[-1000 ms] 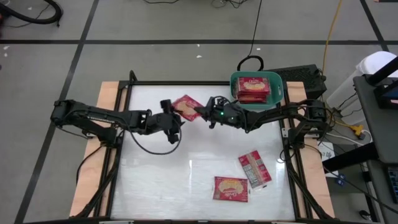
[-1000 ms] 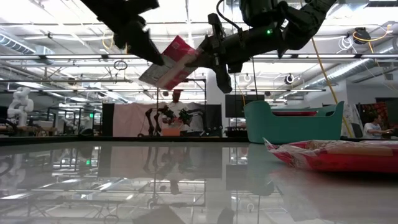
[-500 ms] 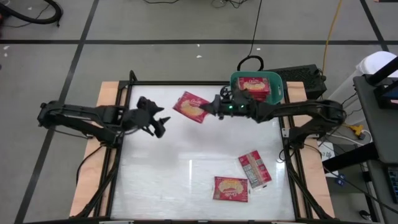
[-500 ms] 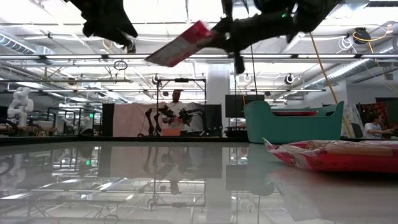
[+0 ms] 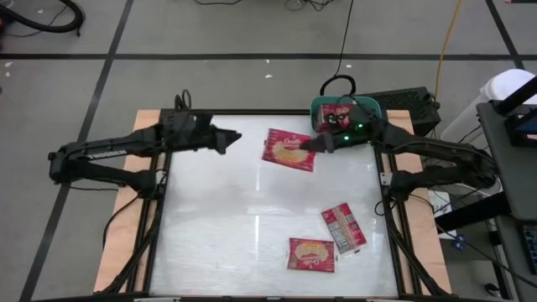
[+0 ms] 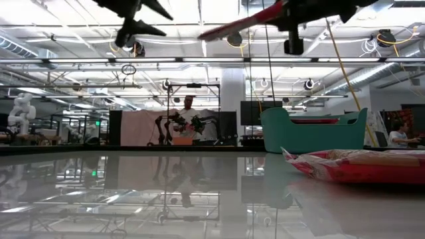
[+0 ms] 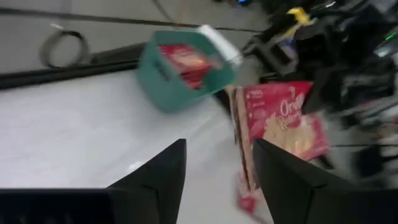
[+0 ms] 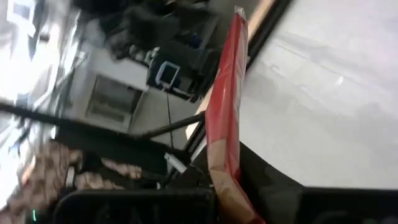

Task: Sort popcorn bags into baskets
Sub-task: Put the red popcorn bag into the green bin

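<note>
Robotics lab or workshop, ceiling strip lights (image 6: 60, 41), taped grey floor (image 5: 252, 33), white humanoid robot (image 6: 20, 109) by far wall, another arm rig (image 6: 182, 123) with a person (image 6: 188, 105) behind.

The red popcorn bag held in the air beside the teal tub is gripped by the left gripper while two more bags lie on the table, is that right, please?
Not quite: the right gripper holds the red popcorn bag, as the high view shows. The left gripper is apart from it, open and empty. The rest stands: the bag is in the air beside the teal tub, and two bags lie on the table.
</note>
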You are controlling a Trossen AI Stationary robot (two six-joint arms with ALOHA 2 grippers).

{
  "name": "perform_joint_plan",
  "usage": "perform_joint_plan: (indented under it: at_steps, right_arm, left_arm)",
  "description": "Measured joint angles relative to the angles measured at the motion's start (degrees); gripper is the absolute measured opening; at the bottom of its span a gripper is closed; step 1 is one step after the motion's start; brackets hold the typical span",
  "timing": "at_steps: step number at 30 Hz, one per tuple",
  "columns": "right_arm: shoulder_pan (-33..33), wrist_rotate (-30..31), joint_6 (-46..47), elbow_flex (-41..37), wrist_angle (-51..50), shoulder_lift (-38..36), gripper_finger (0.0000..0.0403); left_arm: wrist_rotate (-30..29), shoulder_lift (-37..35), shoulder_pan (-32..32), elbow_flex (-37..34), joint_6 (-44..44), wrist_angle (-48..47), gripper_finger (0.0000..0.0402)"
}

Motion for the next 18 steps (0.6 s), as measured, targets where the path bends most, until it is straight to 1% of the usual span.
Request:
perform_joint_plan:
  at_steps: [3,6,9,13,15,18]
  right_arm:
    - [-1.34,-0.95,-6.2,0.0,-1.83,-2.61,0.0006]
    - [-3.01,-2.41,-11.9,0.02,-1.48,-3.95,0.0007]
    - [-4.84,-6.4,-15.75,0.02,-0.67,-4.34,0.0012]
    - [-7.22,-12.25,-18.05,0.02,-1.0,-4.1,0.0015]
    - [-8.08,-14.07,-18.56,0.02,-1.09,-4.03,0.0015]
    - [-9.18,-15.79,-19.18,0.02,-1.29,-4.01,0.0016]
  left_arm:
    - [5.16,1.63,2.63,-0.05,-1.29,7.39,0.0207]
    - [9.52,4.01,4.58,-0.03,-2.01,12.64,0.0241]
    - [13.38,7.51,5.4,-0.04,-4.94,17.84,0.0286]
    - [17.95,13.32,4.86,-0.04,-8.39,25.94,0.0342]
    - [18.8,16.26,4.03,-0.04,-9.76,30.64,0.0355]
    - [19.01,20.39,2.5,-0.04,-10.83,38.75,0.0355]
